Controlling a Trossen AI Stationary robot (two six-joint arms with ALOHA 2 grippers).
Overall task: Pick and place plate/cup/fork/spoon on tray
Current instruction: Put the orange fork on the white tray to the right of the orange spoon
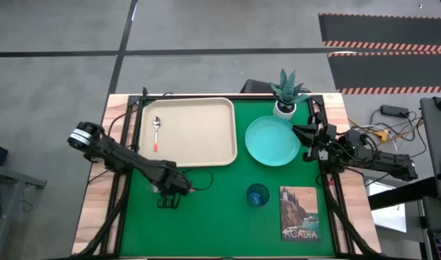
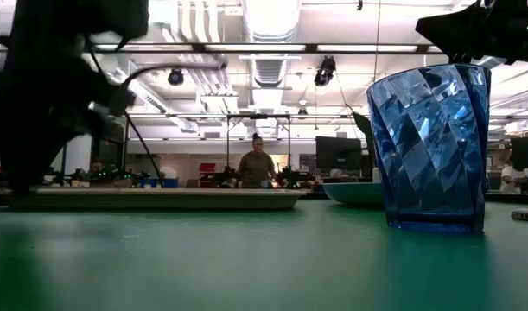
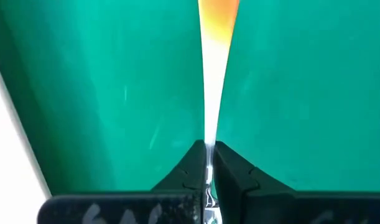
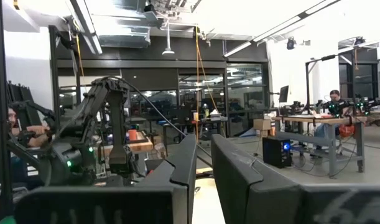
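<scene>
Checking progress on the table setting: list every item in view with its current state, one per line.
Spoon: lying in the tray.
Tray: flat on the mat, holding only the spoon.
Fork: on the mat, pinched by the left hand.
Plate: on the mat, outside the tray.
Cup: upright on the mat.
Right hand: raised at the plate's edge, holding nothing.

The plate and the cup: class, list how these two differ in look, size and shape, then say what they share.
The plate is turquoise and opaque; the cup is dark blue and see-through, with facets. The plate is wide and shallow; the cup is narrow, tall and far smaller across. The plate lies right beside the tray; the cup stands farther off, by the picture card. Both rest on the green mat, outside the tray, with no gripper touching them.
</scene>
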